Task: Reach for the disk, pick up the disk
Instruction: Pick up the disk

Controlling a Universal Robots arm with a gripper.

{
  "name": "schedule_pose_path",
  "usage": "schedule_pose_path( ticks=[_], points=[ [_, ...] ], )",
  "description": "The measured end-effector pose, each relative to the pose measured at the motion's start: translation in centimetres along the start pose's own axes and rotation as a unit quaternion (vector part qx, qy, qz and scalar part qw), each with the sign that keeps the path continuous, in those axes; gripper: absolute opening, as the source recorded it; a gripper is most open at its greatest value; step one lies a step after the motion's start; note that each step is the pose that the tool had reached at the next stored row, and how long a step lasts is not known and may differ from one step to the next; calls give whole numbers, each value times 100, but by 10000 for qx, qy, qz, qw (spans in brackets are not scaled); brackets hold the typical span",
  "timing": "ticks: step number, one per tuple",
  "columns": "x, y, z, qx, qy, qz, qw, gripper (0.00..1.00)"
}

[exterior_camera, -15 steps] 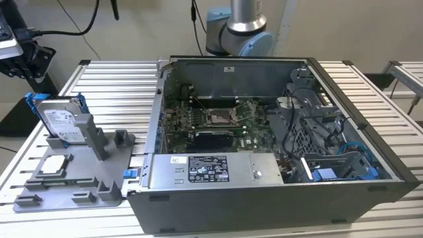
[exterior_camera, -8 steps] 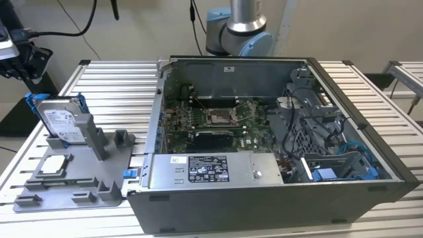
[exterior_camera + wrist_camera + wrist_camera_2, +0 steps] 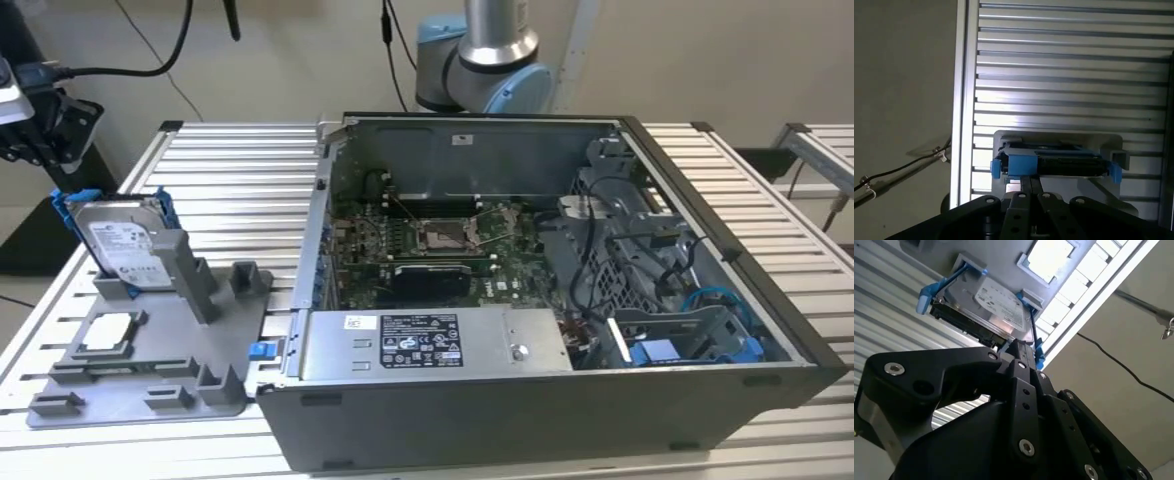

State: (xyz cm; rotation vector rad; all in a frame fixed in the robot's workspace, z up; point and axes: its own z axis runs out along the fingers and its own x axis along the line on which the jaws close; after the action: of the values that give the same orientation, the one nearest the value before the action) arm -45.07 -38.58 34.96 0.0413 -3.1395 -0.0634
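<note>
gripper (image 3: pixel 1029 182) near the disk (image 3: pixel 123 240)
jaws pinched together, empty; disk upright in its holder (image 3: pixel 187 290), not yet picked up.

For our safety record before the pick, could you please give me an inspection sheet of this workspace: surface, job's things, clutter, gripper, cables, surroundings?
Surface: slatted silver metal table, carrying all items.
Job's things: flat silver hard disk in a blue plastic carrier, standing upright in a grey plastic holder.
Clutter: small white-silver square chip lying in the holder; open dark grey computer case to the exterior view's right of the holder.
Gripper: black gripper close to the disk's blue edge; contact cannot be told.
Cables: black cable at the exterior view's upper left; blue cables inside the case.
Surroundings: robot arm base behind the case; pale wall.
</note>
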Motion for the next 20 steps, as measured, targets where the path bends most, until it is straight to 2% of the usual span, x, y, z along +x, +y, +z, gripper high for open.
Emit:
schedule_pose_path(
  ticks=[13,20],
  points=[
    [0,0,0,-2,1,-21,10000,0],
    [0,0,0,-2,14,-344,9994,0]
  ],
)
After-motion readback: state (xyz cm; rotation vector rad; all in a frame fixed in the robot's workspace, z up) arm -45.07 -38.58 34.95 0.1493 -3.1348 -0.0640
